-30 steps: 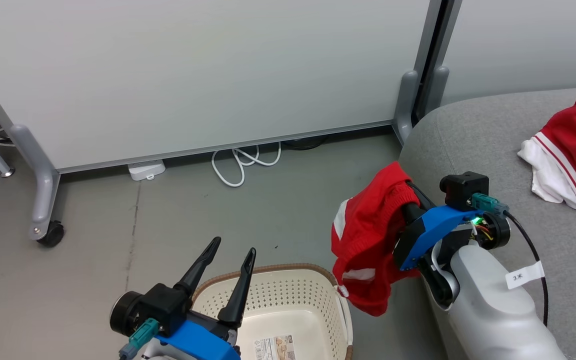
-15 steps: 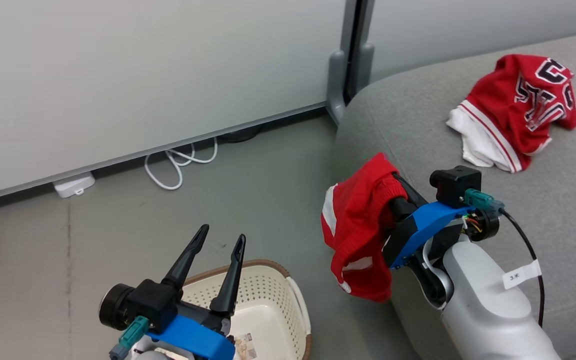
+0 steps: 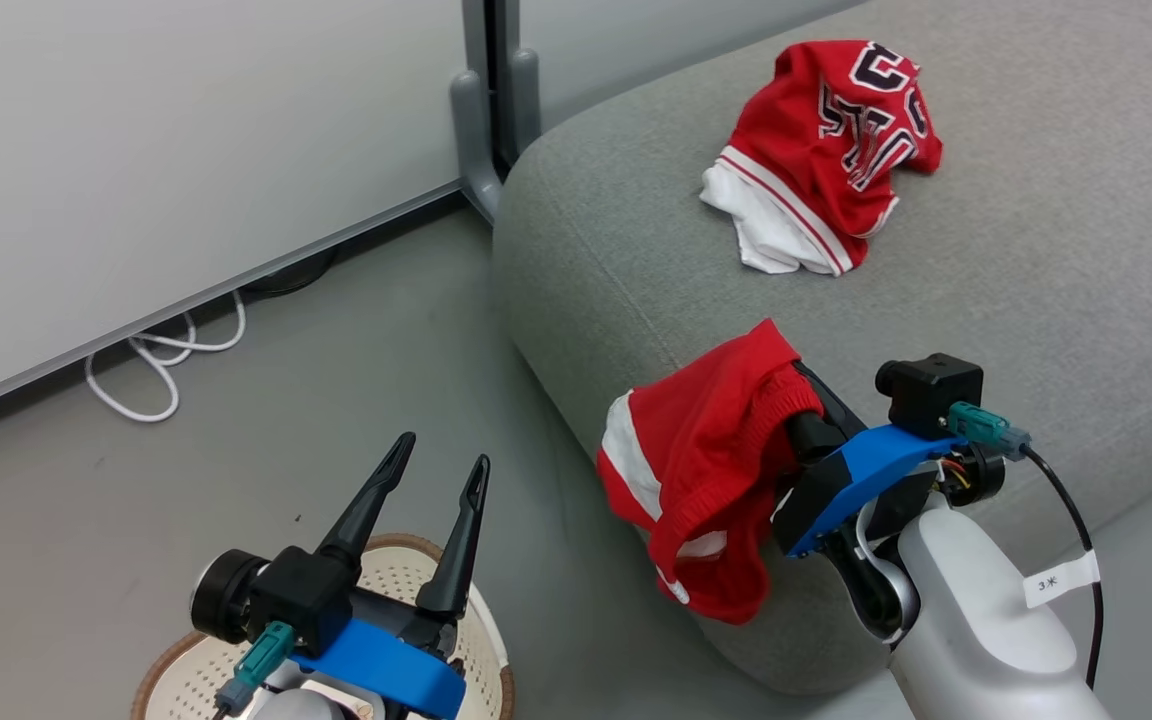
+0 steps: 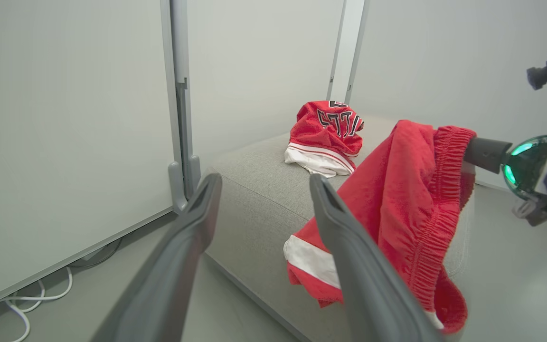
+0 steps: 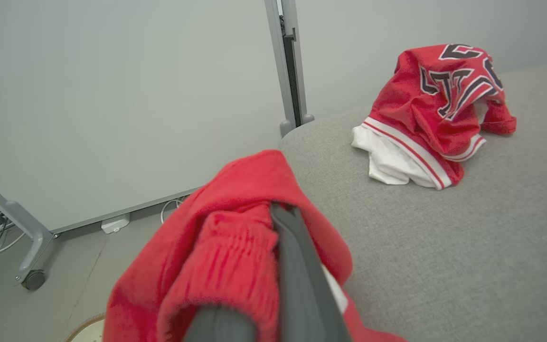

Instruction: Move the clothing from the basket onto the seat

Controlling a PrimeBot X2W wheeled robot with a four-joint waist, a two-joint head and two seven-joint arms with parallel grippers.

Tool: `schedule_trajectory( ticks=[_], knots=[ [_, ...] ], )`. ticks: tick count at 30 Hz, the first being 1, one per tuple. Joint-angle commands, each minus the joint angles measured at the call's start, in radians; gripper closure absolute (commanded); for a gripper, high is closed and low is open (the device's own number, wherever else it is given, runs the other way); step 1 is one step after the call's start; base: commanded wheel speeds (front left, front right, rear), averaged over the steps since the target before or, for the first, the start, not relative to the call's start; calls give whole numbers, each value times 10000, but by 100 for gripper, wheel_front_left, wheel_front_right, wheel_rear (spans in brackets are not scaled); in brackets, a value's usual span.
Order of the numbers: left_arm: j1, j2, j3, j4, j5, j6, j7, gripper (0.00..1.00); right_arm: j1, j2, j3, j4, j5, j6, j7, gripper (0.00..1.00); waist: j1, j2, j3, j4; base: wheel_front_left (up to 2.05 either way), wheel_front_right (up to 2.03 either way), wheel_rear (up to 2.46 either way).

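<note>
**Shorts held at the sofa corner, jersey on the cushion**

We see the right gripper [image 5: 283,223] clamped together on the elastic waistband of the red shorts [image 3: 706,480]. Its dark fingers are mostly buried in the cloth. The shorts hang from that grip in a loose bunch, with a white stripe showing on the side that faces the floor. They hang at the rounded corner of the grey sofa [image 3: 1036,250], the upper part level with the cushion's edge and the lower folds down in front of the sofa's side. We cannot tell whether the cloth touches the upholstery.

The red jersey [image 3: 826,150] lies crumpled on top of the sofa, further in from the corner and well apart from the shorts. Its black, white-edged markings face up and white fabric spills out at its near edge.

Our left gripper [image 3: 443,450] holds nothing, and its two fingers stand wide apart. In the head view it sits over the basket [image 3: 181,675], which stands on the grey floor at the lower left, apart from the sofa. Only part of its brown rim and perforated wall is visible there.

Behind the sofa stands a pale partition [image 3: 186,150], and a white cable [image 3: 151,370] is looped on the floor at its foot.
</note>
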State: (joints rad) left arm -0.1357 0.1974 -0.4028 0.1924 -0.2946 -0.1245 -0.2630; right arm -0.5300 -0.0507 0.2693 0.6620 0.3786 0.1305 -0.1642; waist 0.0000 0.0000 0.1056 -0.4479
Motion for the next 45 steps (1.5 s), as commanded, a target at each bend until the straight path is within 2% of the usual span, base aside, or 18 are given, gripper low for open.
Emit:
schedule_trajectory(
  ticks=[1, 6, 10, 17, 23, 28, 36, 42, 45],
  knots=[
    [-97, 52, 0, -36, 26, -81, -26, 0, 128, 1, -17, -92, -27, 6, 19, 100, 0, 0, 74, -384, 0, 0, 0],
    [-62, 65, -22, -60, -44, -53, -26, 0, 341, 0, -85, -397, -69, 6, 143, 100, 0, 0, 80, -812, 0, 0, 0],
    [-87, 78, -105, -66, -80, -54, -26, 0, 457, 3, -207, -611, -139, 6, 241, 100, 0, 0, 109, -898, 0, 0, 0],
    [-195, 151, -174, -174, -114, -56, -26, 0, 358, 0, -559, -874, -206, 6, 392, 100, 0, 0, 335, -733, 0, 0, 0],
    [-453, 409, -144, -392, 60, -56, -26, 0, -803, -2, -1257, -992, -170, 6, 567, 100, 0, 0, 1075, -500, 0, 0, 0],
    [-863, 770, -162, -590, 222, -55, -26, 0, -2636, -199, -2957, -1063, -132, 6, 947, 100, 0, 0, 2150, -161, 0, 0, 0],
    [-1859, 1564, -235, -1532, 465, -39, 224, 0, -5706, -1793, -5511, -724, -865, 6, 1351, 100, 0, 0, 4379, 478, 0, 0, 0],
    [-2503, 1810, -110, -2524, 644, 5, 382, 0, -7045, -2409, -7622, -178, -1651, 6, 894, 100, 0, 0, 5700, 928, 0, 0, 0],
    [-2801, 1967, -103, -2996, 743, 6, 510, 0, -7192, -2394, -8801, 501, -1935, 6, 331, 100, 0, 0, 6291, 1145, 0, 0, 0]
  ],
)
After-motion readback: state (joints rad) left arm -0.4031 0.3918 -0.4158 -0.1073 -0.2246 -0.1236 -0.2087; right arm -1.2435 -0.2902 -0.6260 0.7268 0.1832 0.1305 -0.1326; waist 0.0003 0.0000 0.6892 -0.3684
